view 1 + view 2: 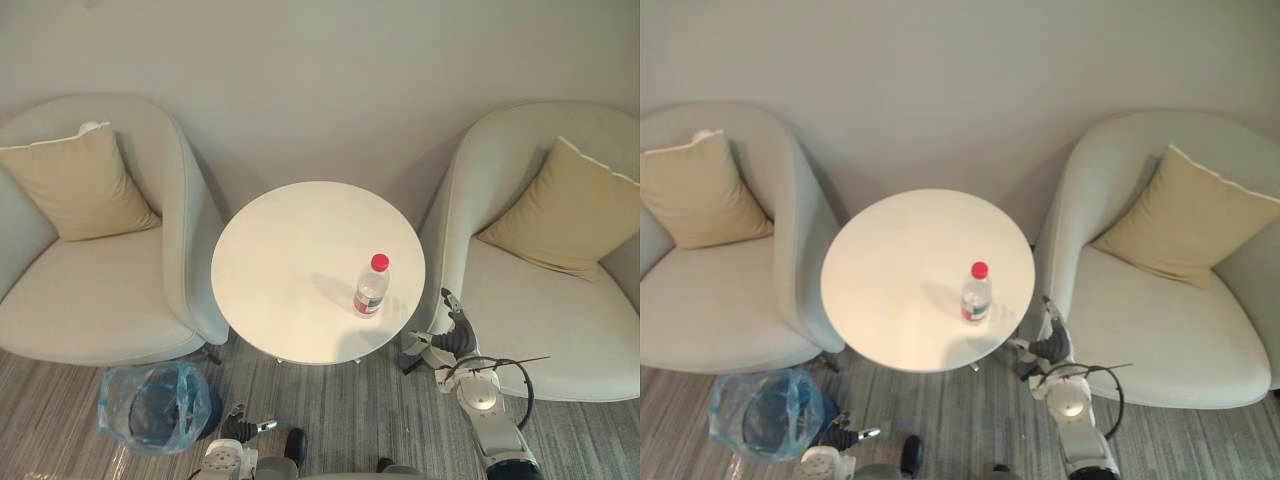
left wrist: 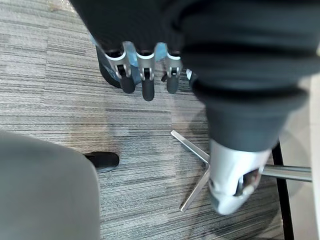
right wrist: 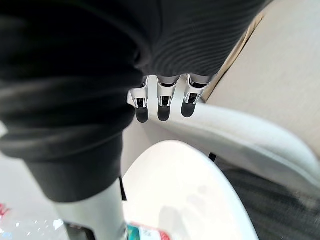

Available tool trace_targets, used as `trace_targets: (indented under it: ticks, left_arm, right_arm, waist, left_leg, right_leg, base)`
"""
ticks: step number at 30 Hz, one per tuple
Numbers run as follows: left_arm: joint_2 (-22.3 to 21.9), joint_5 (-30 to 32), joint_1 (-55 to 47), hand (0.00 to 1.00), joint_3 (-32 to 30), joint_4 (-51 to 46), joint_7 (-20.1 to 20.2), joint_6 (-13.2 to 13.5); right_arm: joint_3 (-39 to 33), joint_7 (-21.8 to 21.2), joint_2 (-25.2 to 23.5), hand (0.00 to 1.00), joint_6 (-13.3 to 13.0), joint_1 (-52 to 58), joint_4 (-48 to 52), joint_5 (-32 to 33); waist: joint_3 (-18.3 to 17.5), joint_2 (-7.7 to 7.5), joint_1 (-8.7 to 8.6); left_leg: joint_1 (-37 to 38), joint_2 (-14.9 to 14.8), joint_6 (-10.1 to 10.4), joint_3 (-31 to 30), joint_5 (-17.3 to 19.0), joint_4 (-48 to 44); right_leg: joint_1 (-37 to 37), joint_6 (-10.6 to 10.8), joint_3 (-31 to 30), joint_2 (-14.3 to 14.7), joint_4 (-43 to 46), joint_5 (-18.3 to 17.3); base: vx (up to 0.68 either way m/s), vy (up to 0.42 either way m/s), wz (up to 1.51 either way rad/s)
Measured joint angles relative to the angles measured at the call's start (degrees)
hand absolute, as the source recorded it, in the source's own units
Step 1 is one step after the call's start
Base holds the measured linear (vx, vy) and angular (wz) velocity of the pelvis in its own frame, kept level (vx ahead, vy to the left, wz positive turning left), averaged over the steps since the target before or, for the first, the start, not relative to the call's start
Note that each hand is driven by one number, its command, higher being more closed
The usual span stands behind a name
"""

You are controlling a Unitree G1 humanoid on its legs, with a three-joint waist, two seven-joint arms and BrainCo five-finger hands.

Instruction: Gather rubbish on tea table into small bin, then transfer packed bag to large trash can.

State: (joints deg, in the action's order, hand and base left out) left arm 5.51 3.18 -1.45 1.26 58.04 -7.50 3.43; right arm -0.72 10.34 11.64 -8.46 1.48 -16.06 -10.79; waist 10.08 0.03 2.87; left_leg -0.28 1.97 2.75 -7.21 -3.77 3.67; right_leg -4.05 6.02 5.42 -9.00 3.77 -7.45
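Standing right of centre on the table (image 1: 290, 250), the bottle (image 1: 370, 288) looks light, slick, best gripped mid-body; right hand (image 1: 455, 335) hangs relaxed, empty.

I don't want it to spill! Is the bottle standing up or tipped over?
Standing up. The bottle rests on its base on the tea table, with its red cap on top.

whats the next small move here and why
Probably reach the right hand up to the bottle: it stands upright on the tea table near the edge nearest that hand, which hangs open just beside the table. The left hand sits low by the small bin, farther off.
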Motion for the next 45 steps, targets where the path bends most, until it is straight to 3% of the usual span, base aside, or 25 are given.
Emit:
trace_targets:
  ticks: [10,16,17,20,33,45]
  left_arm:
    - [-0.27,-1.09,1.15,0.00,-0.03,-0.68,0.07,0.10]
    - [-0.44,-1.28,2.91,0.00,-0.11,-1.38,0.09,0.21]
    - [-0.48,-1.38,3.07,0.00,-0.14,-1.41,0.09,0.21]
    - [-0.70,-2.40,3.09,0.00,-0.28,-2.26,0.07,0.32]
    - [-0.88,-3.24,3.15,0.00,-0.52,-2.92,0.01,0.76]
    - [-0.62,-2.08,3.07,0.00,-0.10,-2.25,1.11,-0.39]
  right_arm:
    - [1.49,1.63,-2.88,0.00,0.01,-4.55,-1.04,5.19]
    - [1.55,2.33,-5.02,0.00,0.00,-8.53,-1.23,9.23]
    - [1.55,2.64,-5.08,1.00,0.00,-8.80,-1.23,9.48]
    - [1.51,3.94,-5.47,1.00,0.00,-11.41,-1.30,10.96]
    - [1.15,5.22,-7.04,1.00,0.00,-13.32,-1.78,13.44]
    - [0.36,-0.13,-6.99,1.00,-0.70,-0.75,14.40,13.30]
  waist:
    - [2.72,0.90,0.85]
    - [5.51,1.28,2.42]
    - [5.57,1.25,2.68]
    - [6.04,1.20,3.61]
    - [6.91,1.31,4.19]
    - [6.59,1.18,3.10]
  left_leg:
    - [-2.50,0.44,0.01,-2.90,0.00,-0.92]
    - [-4.66,0.65,0.11,-3.90,-0.26,-1.20]
    - [-5.03,0.73,0.11,-4.32,-0.26,-1.45]
    - [-5.88,0.79,0.11,-4.68,-0.24,-1.85]
    - [-6.02,0.82,0.12,-5.92,-0.25,-1.80]
    - [-2.55,0.39,0.25,-3.80,-0.44,-1.01]
  right_leg:
    - [0.17,-0.03,2.12,0.03,-0.05,0.01]
    - [1.22,-0.09,2.92,0.04,0.04,0.04]
    - [1.26,-0.14,3.06,0.04,0.05,0.07]
    - [1.92,-0.22,3.02,0.05,0.40,0.13]
    - [2.04,-0.21,2.36,0.11,1.62,0.14]
    - [0.11,-0.13,-0.25,0.14,0.98,0.14]
  base:
    - [0.00,-0.012,0.16]
    - [-0.02,0.002,0.10]
    - [0.01,0.003,0.21]
    - [0.01,0.006,0.12]
    - [-0.01,0.003,0.06]
    - [-0.05,-0.001,-0.11]
